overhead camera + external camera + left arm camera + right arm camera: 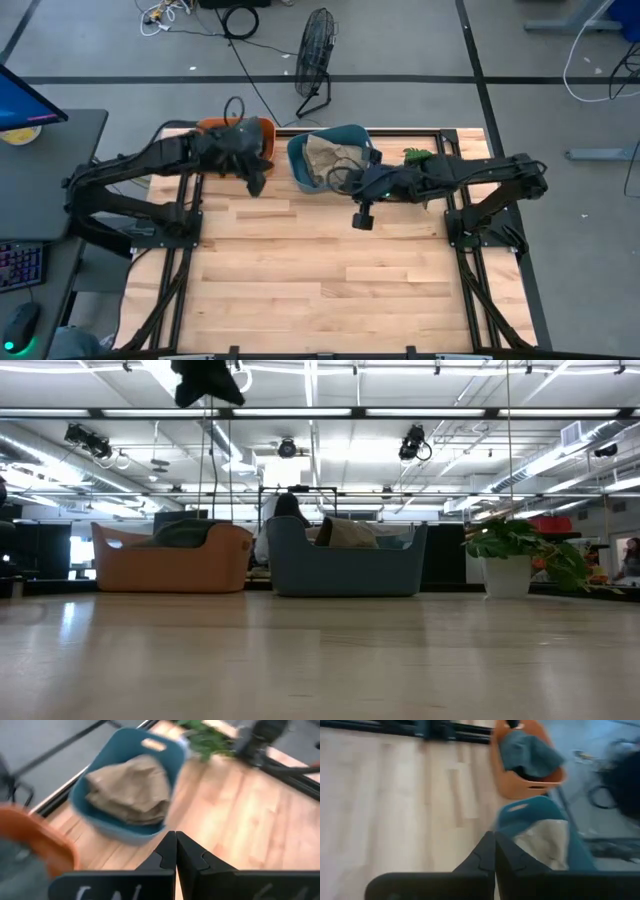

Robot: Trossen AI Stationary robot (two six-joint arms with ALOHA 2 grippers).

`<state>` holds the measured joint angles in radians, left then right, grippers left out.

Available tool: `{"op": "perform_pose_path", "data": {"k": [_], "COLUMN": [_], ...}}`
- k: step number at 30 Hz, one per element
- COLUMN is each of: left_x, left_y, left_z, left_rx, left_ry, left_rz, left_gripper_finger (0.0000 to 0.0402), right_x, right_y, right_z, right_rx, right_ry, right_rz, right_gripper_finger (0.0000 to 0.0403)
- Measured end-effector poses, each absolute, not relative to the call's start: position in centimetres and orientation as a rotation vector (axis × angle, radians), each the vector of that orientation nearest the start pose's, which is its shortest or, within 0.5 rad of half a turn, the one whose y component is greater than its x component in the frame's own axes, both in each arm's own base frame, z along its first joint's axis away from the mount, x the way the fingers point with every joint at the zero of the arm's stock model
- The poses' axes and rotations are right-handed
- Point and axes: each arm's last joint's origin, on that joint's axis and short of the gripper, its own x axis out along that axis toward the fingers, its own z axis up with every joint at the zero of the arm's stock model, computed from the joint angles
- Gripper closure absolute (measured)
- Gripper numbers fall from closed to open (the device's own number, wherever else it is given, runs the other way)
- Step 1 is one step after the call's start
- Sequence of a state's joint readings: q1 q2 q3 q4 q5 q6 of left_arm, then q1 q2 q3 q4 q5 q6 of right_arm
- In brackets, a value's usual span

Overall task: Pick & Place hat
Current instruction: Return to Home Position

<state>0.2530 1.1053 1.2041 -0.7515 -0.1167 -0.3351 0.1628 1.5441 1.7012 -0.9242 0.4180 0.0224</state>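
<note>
A tan hat [325, 160] lies crumpled inside the blue basket [298, 165] at the table's far edge; the left wrist view shows this hat [132, 790] filling the basket. A dark grey-green hat [527, 752] lies in the orange basket [264, 130] to the left of the blue one. My left gripper [256, 184] hangs shut over the table just near of the orange basket. My right gripper [362, 218] is shut too, above the table to the near right of the blue basket. Neither touches a hat or a basket.
A small potted plant [417, 155] stands at the far edge, right of the blue basket, close to the right arm. Bare wooden table [320, 290] stretches toward the near edge. A fan [315, 50] and cables are on the floor beyond the table.
</note>
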Motion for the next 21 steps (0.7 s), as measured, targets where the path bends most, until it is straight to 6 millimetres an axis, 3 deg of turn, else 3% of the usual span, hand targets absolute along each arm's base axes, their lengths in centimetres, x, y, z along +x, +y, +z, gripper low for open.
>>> {"op": "perform_pose_path", "data": {"k": [6,14,18,21], "left_x": [21.5,18.5,16.5,15.4], "left_y": [2.9,1.6,1.2,0.8], "left_z": [36.9,38.8,39.5,38.7], "left_rx": [-0.226,-0.171,-0.165,-0.171], "left_ry": [0.560,0.472,0.418,0.373], "left_rz": [0.400,0.333,0.304,0.259], "left_gripper_finger": [0.0399,0.0399,0.0399,0.0399], "right_x": [27.7,21.4,18.6,17.1], "right_y": [3.8,2.7,2.2,2.1], "right_z": [41.7,46.0,45.7,44.3], "right_rx": [-0.138,-0.101,-0.083,-0.052], "right_ry": [0.733,0.540,0.496,0.441], "right_rz": [-0.141,-0.132,-0.135,-0.106], "right_gripper_finger": [0.0402,0.0403,0.0403,0.0403]}}
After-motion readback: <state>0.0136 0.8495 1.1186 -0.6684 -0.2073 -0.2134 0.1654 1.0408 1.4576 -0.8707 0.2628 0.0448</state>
